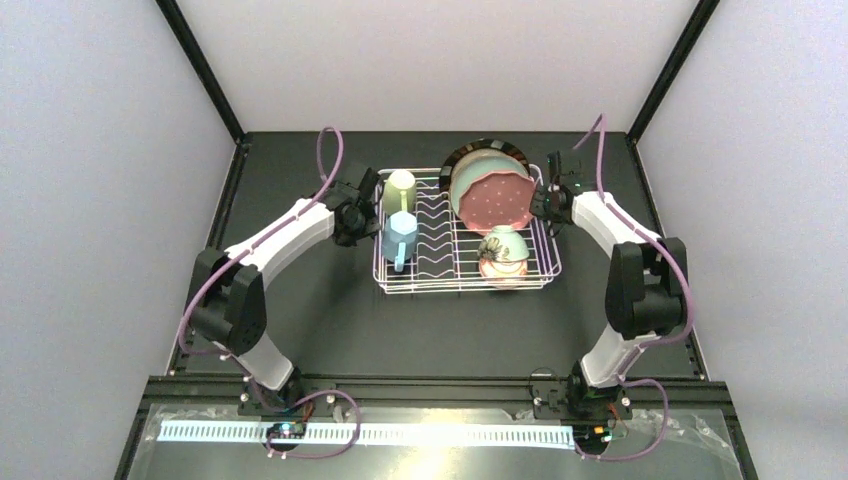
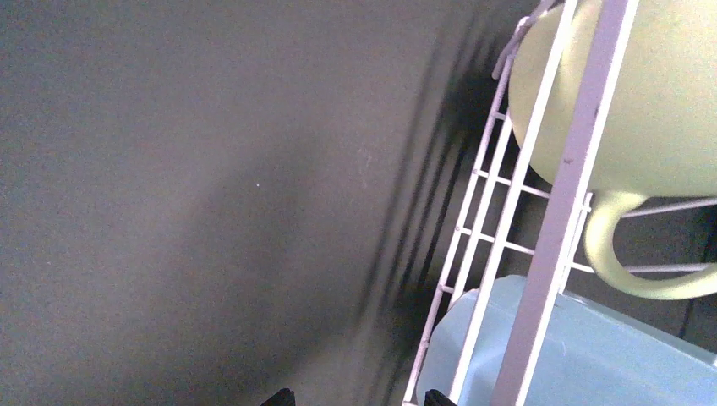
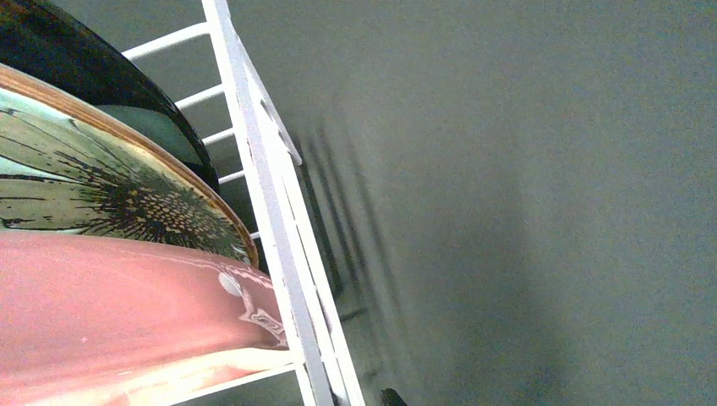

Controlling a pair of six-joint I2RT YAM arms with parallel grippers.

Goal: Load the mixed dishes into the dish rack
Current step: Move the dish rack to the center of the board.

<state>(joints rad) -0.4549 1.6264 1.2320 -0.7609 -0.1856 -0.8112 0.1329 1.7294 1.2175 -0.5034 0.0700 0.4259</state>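
The white wire dish rack [image 1: 440, 262] holds everything. At its back right stand the dark-rimmed plate [image 1: 470, 150], the teal flower plate [image 1: 478, 168] and the pink dotted plate [image 1: 492, 200]. The cream mug [image 1: 398, 188] and the blue mug [image 1: 400, 238] lie on the left. The mint bowl [image 1: 505, 241] rests on the red-orange bowl [image 1: 503, 268] at the front right. My left gripper [image 1: 368, 200] is open at the rack's left rim, with the side wires [image 2: 473, 254] just inside its right fingertip [image 2: 435, 397]. My right gripper [image 1: 541, 203] is at the right rim. One fingertip [image 3: 391, 397] shows beside the rail [image 3: 262, 178]; the other is hidden.
The rack sits mid-table on a dark mat [image 1: 300, 330]. Black frame posts [image 1: 205, 70] and pale walls [image 1: 90, 200] close in both sides. Bare mat lies left of the rack in the left wrist view and right of it in the right wrist view.
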